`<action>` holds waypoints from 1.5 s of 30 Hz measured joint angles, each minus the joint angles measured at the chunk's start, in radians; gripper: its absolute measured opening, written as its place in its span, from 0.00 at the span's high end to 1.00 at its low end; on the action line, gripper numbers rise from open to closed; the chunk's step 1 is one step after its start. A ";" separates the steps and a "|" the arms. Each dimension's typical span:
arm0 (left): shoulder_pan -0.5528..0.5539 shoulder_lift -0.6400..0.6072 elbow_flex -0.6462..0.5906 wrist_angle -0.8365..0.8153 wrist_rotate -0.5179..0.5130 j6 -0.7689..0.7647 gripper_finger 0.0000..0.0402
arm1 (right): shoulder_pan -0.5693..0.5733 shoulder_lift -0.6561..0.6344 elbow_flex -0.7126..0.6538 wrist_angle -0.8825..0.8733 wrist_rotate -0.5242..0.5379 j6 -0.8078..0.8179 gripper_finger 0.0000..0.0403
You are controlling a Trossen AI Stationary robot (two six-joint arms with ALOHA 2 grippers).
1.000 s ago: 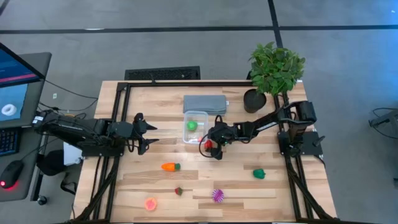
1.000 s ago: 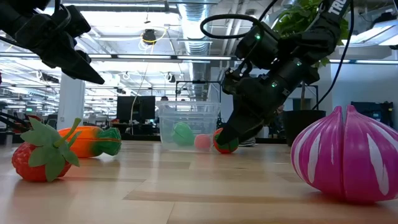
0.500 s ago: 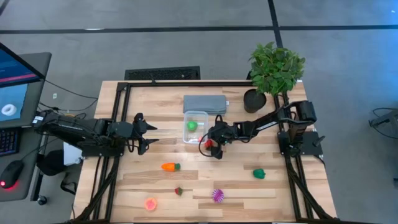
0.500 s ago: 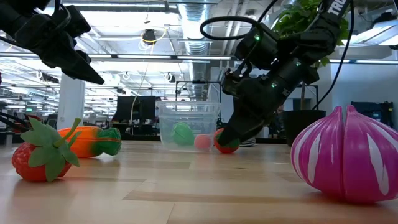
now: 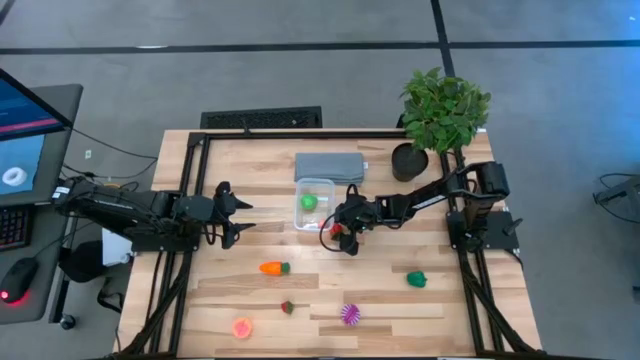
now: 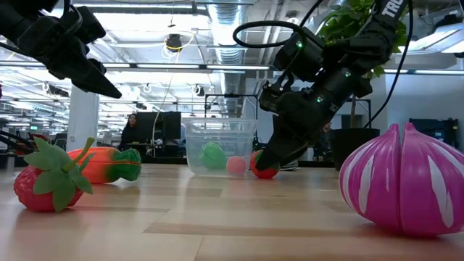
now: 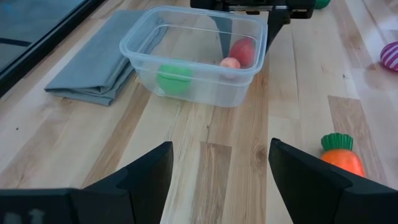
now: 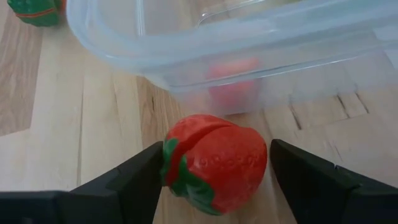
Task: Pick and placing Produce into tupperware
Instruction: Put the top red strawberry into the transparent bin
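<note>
The clear tub (image 5: 314, 203) stands mid-table on its base and holds a green fruit (image 5: 310, 201) and a small pink piece (image 7: 229, 63). A red strawberry with green leaves (image 8: 214, 163) lies on the table against the tub's near right corner. My right gripper (image 5: 340, 237) is open and slants down over it, one finger on each side (image 6: 262, 161). My left gripper (image 5: 243, 218) is open and empty, raised off the table left of the tub. A carrot (image 5: 273, 268), a small strawberry (image 5: 287, 307), a pink fruit (image 5: 242, 327), a purple striped onion (image 5: 350, 314) and a green vegetable (image 5: 416, 279) lie nearer the front. My right gripper straddles the red strawberry, coming from the table's right and slanting down. One finger (image 8: 146, 180) lies close against the leafy side (image 8: 169, 168); I cannot tell whether it touches. A thin gap shows at the other finger. The strawberry rests on the table.
A folded grey pad (image 5: 329, 166) lies just behind the tub. A potted plant (image 5: 440, 110) stands at the far right corner. Bare wood lies between the tub and the front row of produce. A black frame edges the table.
The red strawberry between my right fingers has turned a little on the table beside the tub. My right gripper has stayed over it, still open.
</note>
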 joint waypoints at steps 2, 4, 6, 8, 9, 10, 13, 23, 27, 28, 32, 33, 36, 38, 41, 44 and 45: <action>0.000 0.000 0.000 0.000 0.000 0.000 0.37 | 0.000 0.000 0.000 -0.001 0.000 0.000 0.24; 0.000 0.000 0.000 0.000 0.000 0.000 0.37 | 0.000 0.000 0.000 -0.002 0.001 0.000 0.25; 0.000 0.000 0.000 0.000 0.000 0.000 0.37 | 0.000 0.000 0.000 -0.003 0.004 0.000 0.27; 0.000 0.000 0.000 0.000 0.000 0.000 0.37 | 0.000 0.000 0.000 -0.004 0.004 0.000 0.28; 0.000 0.000 0.000 0.000 0.000 0.000 0.37 | 0.000 0.000 0.000 -0.004 0.004 0.000 0.29; 0.000 0.000 0.000 0.000 0.000 0.000 0.37 | 0.000 0.000 0.000 -0.004 0.005 0.000 0.29; 0.000 0.000 0.000 0.000 0.000 0.000 0.37 | 0.000 0.000 0.000 -0.004 0.005 0.000 0.30; 0.000 0.000 0.000 -0.001 0.000 0.000 0.37 | 0.000 0.000 -0.001 -0.005 0.004 0.000 0.31; 0.000 0.000 0.000 -0.002 0.000 0.000 0.37 | 0.000 0.000 0.000 -0.014 0.004 0.000 0.31; 0.000 0.000 0.000 -0.003 0.000 0.000 0.37 | 0.000 0.000 0.000 -0.016 0.004 0.000 0.31; 0.000 0.000 0.000 -0.005 0.000 0.000 0.37 | 0.000 0.000 0.001 -0.027 0.004 -0.001 0.31; 0.000 0.000 0.000 -0.005 0.000 0.000 0.37 | -0.002 -0.001 0.001 -0.030 0.003 -0.001 0.31; 0.000 0.000 0.000 -0.005 0.000 0.000 0.37 | -0.005 -0.019 -0.001 -0.070 -0.004 -0.001 0.31; 0.000 0.000 0.000 -0.005 0.000 0.000 0.37 | -0.005 -0.039 -0.001 -0.113 -0.005 -0.002 0.31; 0.000 0.000 0.000 -0.008 -0.001 0.000 0.37 | -0.005 -0.077 -0.005 -0.184 -0.003 -0.002 0.31; 0.000 0.000 0.000 -0.010 -0.004 -0.001 0.37 | -0.005 -0.118 -0.012 -0.217 0.002 -0.003 0.31; 0.000 0.000 0.000 -0.011 -0.004 -0.001 0.37 | -0.005 -0.130 -0.012 -0.223 0.004 -0.004 0.31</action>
